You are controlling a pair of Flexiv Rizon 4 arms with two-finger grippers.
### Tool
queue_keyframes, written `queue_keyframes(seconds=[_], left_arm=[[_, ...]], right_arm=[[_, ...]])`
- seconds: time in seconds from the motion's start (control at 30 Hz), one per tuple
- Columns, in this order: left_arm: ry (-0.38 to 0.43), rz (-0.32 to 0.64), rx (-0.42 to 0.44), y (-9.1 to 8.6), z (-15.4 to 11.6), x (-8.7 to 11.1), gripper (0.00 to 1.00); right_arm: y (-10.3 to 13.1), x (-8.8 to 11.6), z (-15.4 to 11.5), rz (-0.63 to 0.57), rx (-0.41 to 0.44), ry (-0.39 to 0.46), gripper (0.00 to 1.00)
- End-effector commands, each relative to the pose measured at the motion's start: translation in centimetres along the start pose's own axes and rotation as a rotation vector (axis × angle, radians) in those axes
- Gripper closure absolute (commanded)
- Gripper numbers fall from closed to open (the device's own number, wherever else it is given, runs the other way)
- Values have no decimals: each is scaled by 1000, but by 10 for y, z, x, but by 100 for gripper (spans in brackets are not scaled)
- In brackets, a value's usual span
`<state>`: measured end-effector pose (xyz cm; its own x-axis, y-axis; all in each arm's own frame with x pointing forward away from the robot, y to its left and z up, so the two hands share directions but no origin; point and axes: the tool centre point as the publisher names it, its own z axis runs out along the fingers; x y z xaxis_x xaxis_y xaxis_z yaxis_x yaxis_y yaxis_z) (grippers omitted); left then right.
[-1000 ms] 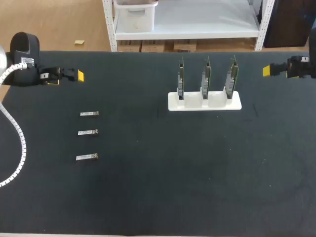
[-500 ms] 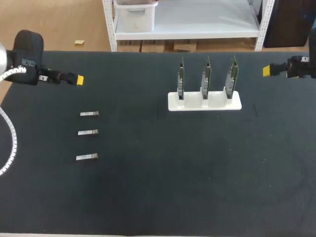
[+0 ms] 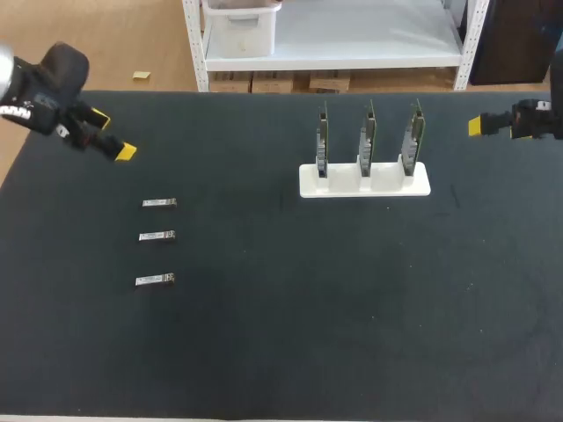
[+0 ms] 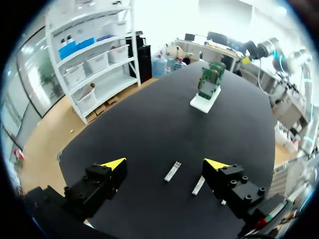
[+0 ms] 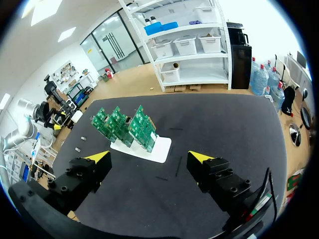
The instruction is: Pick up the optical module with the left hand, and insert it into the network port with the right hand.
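The left gripper (image 3: 113,134) has its jaws spread wide with nothing between them. It hangs over the far left part of the black table (image 3: 281,343), angled so that its yellow tips point down towards the near side. Its wrist view shows two small metal pieces on the dark surface just beyond the open fingers, neither touched.

These belong to the three optical modules (image 3: 157,236), which lie flat in a column on the left part of the table. They are evenly spaced, apart from one another, and near the left gripper but clear of it.

The right gripper (image 5: 149,157) is likewise wide apart and empty, at the table's far right edge. Ahead of it stands a white stand (image 3: 364,182) on the far middle-right of the table, well apart from the modules. It holds three green circuit boards (image 3: 367,136) upright, side by side. Any port on the boards is too small to make out.
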<state>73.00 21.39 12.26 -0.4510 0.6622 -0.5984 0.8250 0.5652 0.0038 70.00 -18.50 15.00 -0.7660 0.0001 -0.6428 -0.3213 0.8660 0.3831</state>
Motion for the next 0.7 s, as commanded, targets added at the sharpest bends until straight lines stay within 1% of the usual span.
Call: queue_keyframes(seconds=[0.03,0.13,0.27,0.53,0.6,0.7], left_arm=[[176,247,14,6,16,1,0],[223,299,17,2,26,8,0],[286,367,-1,0,42,16,0],[383,447,-29,3,65,27,0],[410,473,-25,3,70,31,0],[442,486,-18,3,78,35,0]], right_arm=[[0,0,0,0,0,0,0],[0,0,0,0,0,0,0],[0,0,0,0,0,0,0],[0,0,0,0,0,0,0],[0,0,0,0,0,0,0],[0,0,0,0,0,0,0]])
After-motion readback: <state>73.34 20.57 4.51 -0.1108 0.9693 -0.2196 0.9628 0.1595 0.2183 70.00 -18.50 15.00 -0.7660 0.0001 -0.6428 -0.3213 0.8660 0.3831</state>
